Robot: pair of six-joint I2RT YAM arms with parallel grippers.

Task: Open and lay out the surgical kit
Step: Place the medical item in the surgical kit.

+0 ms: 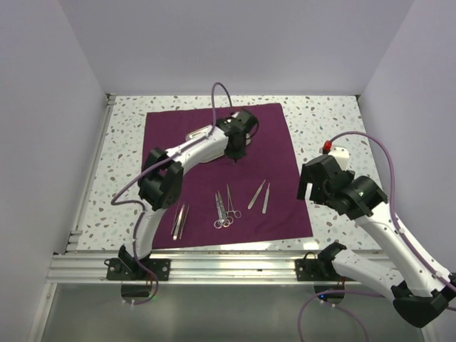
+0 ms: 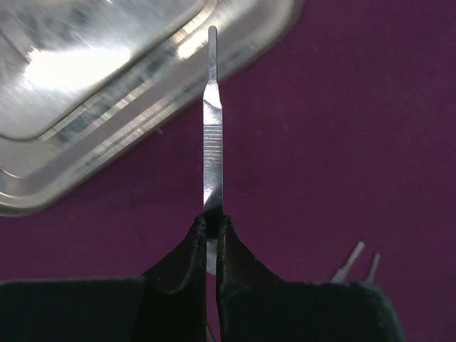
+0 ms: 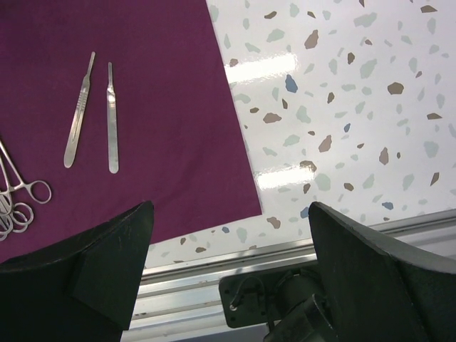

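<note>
Here, scalpel handle [image 2: 212, 142] in left tool [image 2: 211, 231], steel tray [image 2: 128, 139] close beyond.

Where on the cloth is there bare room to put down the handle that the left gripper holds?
Bare: the cloth right of the two flat handles, up to its edge, and its far right corner beside the tray. Crowded: the near row, tweezers through ring-handled instruments.

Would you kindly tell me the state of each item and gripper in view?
Cloth wrap: unfolded, spread flat.
Steel tray: lying on the cloth.
Left gripper: fingers shut on scalpel handle.
Right gripper: open, empty.
Ring-handled instruments: laid on cloth.
Tweezers: laid on cloth.
Two loose handles: laid on cloth.
</note>
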